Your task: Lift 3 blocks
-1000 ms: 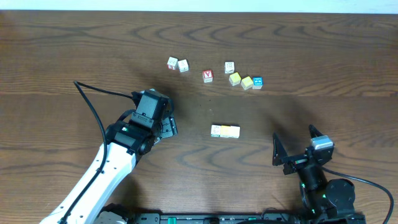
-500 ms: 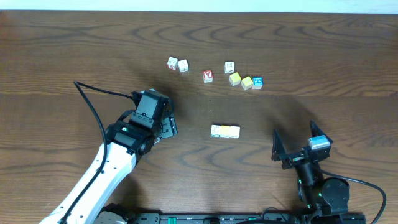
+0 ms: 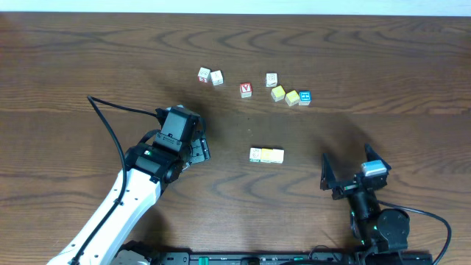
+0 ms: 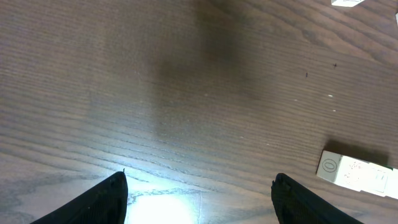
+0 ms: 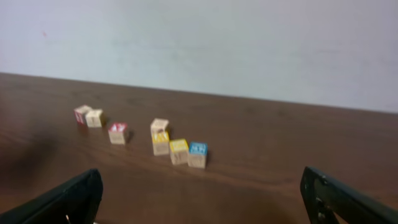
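three small wooden blocks lie in a touching row on the dark grained table.
nearest, the right gripper and left gripper both gape wide, holding nothing. the blocks look light, rigid, square-edged and smooth, so squeezing the row's end faces probably suits. beyond, loose cubes lie scattered.

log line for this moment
left claw: open, empty | right claw: open, empty | row of three small wooden alphabet cubes: untouched, not lifted

A red-faced cube sits upper centre of the wooden worktop; a blue-faced cube lies to its right, two pale cubes to its left.
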`<state>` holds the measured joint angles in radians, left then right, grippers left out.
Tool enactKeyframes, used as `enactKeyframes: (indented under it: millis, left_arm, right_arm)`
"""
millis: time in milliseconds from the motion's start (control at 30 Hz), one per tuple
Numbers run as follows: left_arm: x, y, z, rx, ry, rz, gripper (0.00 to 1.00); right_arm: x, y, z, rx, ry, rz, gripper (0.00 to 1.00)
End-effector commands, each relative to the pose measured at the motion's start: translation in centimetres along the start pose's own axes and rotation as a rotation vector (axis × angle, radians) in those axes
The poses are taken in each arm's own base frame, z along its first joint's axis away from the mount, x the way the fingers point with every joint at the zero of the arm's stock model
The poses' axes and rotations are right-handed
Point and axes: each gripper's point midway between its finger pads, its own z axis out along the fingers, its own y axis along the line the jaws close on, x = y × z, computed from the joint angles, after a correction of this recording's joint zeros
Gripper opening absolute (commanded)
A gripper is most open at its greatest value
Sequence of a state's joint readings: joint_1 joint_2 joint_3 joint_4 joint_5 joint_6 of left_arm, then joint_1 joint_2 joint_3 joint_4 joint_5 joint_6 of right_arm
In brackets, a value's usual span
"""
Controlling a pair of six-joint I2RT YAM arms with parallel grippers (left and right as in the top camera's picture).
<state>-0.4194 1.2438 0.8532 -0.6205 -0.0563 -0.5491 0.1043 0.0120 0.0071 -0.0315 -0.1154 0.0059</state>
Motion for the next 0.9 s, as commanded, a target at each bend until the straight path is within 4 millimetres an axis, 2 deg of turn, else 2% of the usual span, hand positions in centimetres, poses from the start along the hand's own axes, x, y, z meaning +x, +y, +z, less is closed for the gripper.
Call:
enactKeyframes:
  millis: [0, 300, 867]
  left_arm:
    - [-0.86, -0.03, -0.41, -0.004, -0.026, 0.000, 0.75]
    - [-0.86, -0.03, -0.41, -0.004, -0.026, 0.000, 0.75]
    - [-0.85, -0.03, -0.41, -0.004, -0.026, 0.000, 0.75]
  right_arm:
    - [0.63, -0.61, -0.07, 0.027, 0.023, -0.011, 0.99]
    - [0.74, -1.24, -0.11, 0.052, 0.028, -0.009, 0.99]
    - [0.75, -1.25, -0.11, 0.053, 0.029, -0.009, 0.99]
